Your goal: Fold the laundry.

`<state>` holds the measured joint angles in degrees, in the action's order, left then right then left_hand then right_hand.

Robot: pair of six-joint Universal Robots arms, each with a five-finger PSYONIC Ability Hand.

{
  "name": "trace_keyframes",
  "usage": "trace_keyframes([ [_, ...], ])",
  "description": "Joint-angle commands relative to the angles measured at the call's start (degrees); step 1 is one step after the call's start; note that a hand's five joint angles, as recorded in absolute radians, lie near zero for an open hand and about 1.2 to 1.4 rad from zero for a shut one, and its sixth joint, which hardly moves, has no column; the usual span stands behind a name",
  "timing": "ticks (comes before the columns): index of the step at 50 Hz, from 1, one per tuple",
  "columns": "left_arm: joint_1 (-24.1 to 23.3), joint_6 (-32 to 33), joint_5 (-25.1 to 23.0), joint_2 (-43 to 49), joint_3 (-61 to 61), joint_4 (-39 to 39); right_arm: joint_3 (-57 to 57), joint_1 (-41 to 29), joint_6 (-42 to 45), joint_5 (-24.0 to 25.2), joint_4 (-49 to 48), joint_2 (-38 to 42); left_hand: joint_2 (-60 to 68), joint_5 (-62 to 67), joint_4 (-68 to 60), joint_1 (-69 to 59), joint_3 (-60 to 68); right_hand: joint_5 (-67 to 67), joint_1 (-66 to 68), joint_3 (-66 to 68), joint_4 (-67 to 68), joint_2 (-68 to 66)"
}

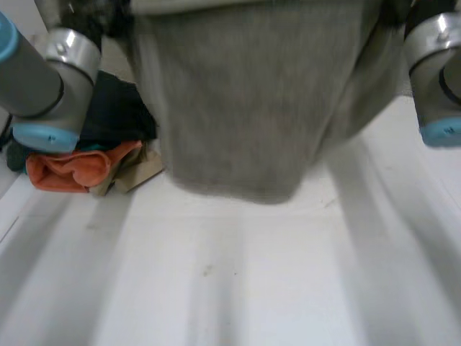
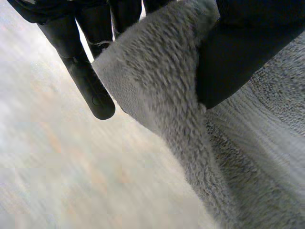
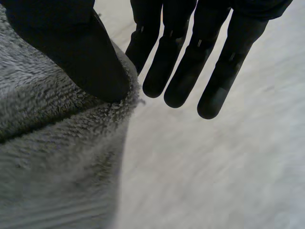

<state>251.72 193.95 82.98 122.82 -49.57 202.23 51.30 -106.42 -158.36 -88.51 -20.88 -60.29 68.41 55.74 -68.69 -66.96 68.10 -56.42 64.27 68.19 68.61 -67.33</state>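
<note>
A grey fluffy towel (image 1: 245,108) hangs above the white table (image 1: 238,288), its lower edge just off the surface. My two arms (image 1: 57,65) (image 1: 436,72) stand at its upper left and upper right. In the left wrist view my left hand (image 2: 238,57) pinches an upper corner of the towel (image 2: 162,90) between thumb and fingers (image 2: 86,81). In the right wrist view my right hand (image 3: 81,52) presses its thumb on the other upper corner of the towel (image 3: 47,143), against straight fingers (image 3: 190,62).
A pile of laundry lies at the table's far left: an orange cloth (image 1: 72,169), a dark cloth (image 1: 119,108) behind it and a beige piece (image 1: 140,171) beside it.
</note>
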Motion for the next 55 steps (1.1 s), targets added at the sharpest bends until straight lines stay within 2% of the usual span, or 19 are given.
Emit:
trace_keyframes([
  [1,0.0,-3.9,1.9,-2.6,-0.4,3.6,3.6,-0.7,-2.9,0.7,-13.5,-3.1,11.6,14.3,-11.3,-13.0,11.9,-13.6,15.7,11.8,11.4,-12.7],
  [6,0.6,-5.1,-1.9,-4.4,-9.7,-1.2,10.5,-0.2,-2.3,5.1,-9.9,-4.7,11.6,14.3,-11.3,-13.0,11.9,-13.6,15.7,11.8,11.4,-12.7],
  [12,1.6,-3.9,-6.3,-6.6,-23.2,-2.7,21.2,3.2,1.3,10.3,-2.7,-4.9,11.6,14.3,-11.3,-13.0,11.9,-13.6,15.7,11.8,11.4,-12.7],
  [17,2.3,2.0,-11.1,-9.0,-38.1,-3.8,28.8,5.4,6.4,13.1,6.5,-3.9,11.6,14.3,-11.3,-13.0,11.9,-13.6,15.7,11.8,11.4,-12.7],
  [22,2.3,6.3,-14.0,-10.4,-45.5,-6.1,33.4,6.7,10.0,15.2,15.2,-2.1,11.6,14.3,-11.3,-13.0,11.9,-13.6,15.7,11.8,11.4,-12.7],
  [27,2.8,8.0,-14.9,-12.4,-48.3,-7.3,32.4,7.4,10.0,16.0,19.9,-1.1,11.6,14.3,-11.3,-13.0,11.9,-11.4,13.5,9.6,9.2,-10.5],
  [28,3.1,8.0,-15.0,-13.1,-48.6,-7.5,31.4,8.0,9.7,16.3,21.0,-0.9,11.6,14.3,-11.3,-13.0,11.9,12.3,-10.1,-14.0,-14.5,13.2],
  [29,3.2,7.9,-15.0,-13.3,-48.8,-7.6,30.7,8.2,9.8,16.4,21.6,-0.8,11.6,14.3,-11.3,-13.0,11.9,30.2,-28.0,-31.9,-32.4,31.1],
  [30,3.3,7.8,-15.0,-13.9,-48.8,-7.8,30.0,8.4,10.0,16.5,22.1,-0.7,11.6,14.3,-11.3,-13.0,11.9,44.2,-42.0,-45.9,-46.4,45.1],
  [31,3.3,7.8,-15.0,-14.1,-48.8,-7.9,28.8,8.7,10.2,16.8,23.2,-0.6,11.6,14.3,-11.3,-13.0,11.9,49.6,-47.5,-51.4,-51.8,50.5],
  [37,3.8,7.8,-15.2,-14.8,-49.6,-9.3,22.4,9.5,15.9,17.7,27.8,-0.5,11.6,14.3,-11.3,-13.0,11.9,51.4,-49.2,-53.1,-53.6,52.3],
  [44,4.2,7.8,-15.2,-15.0,-50.4,-11.2,15.2,9.3,31.0,19.6,29.7,3.0,11.6,14.3,-11.3,-13.0,11.9,50.5,-48.4,-52.3,-52.7,51.4],
  [55,4.6,7.5,-15.2,-15.2,-50.5,-11.1,5.7,8.7,47.1,21.2,30.9,17.1,11.6,14.3,-11.3,-13.0,11.9,42.5,-40.3,-44.2,-44.7,43.4],
])
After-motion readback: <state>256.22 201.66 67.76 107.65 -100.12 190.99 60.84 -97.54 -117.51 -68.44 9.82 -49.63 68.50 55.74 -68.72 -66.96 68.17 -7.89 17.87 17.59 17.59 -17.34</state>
